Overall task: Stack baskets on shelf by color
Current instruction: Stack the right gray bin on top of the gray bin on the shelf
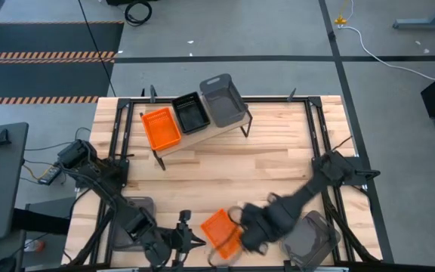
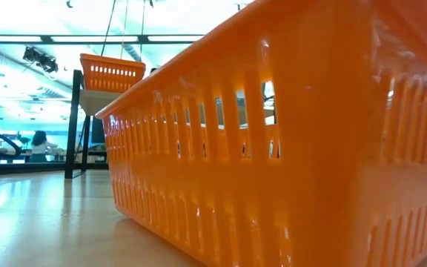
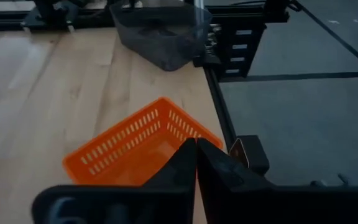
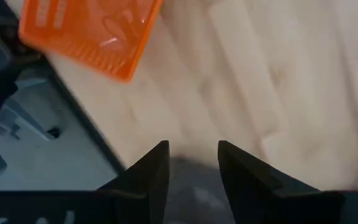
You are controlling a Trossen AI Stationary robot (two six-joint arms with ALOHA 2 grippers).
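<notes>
A loose orange basket [image 1: 221, 230] sits on its base at the table's near edge; it fills the low view [image 2: 273, 148]. On the shelf [image 1: 202, 137] at the far side stand an orange basket [image 1: 161, 128], a black one [image 1: 190, 112] and a grey one [image 1: 223, 100]. My left gripper [image 3: 196, 155] is shut, its tips above the loose orange basket [image 3: 135, 149] on its left. My right gripper [image 4: 191, 155] is open just right of that basket [image 4: 92, 25], fingers clear of it. My left gripper's shut fingertips [image 3: 188, 158] are above the loose orange basket's left wall [image 3: 166, 134]. They do not touch it. The basket rests flat on the table.
A grey basket [image 1: 312, 238] lies under the right arm at the near right corner, also seen in the left wrist view [image 3: 160, 31]. Another grey basket [image 1: 131, 219] sits under the left arm. Bare wood [image 1: 240, 170] lies between the shelf and the arms.
</notes>
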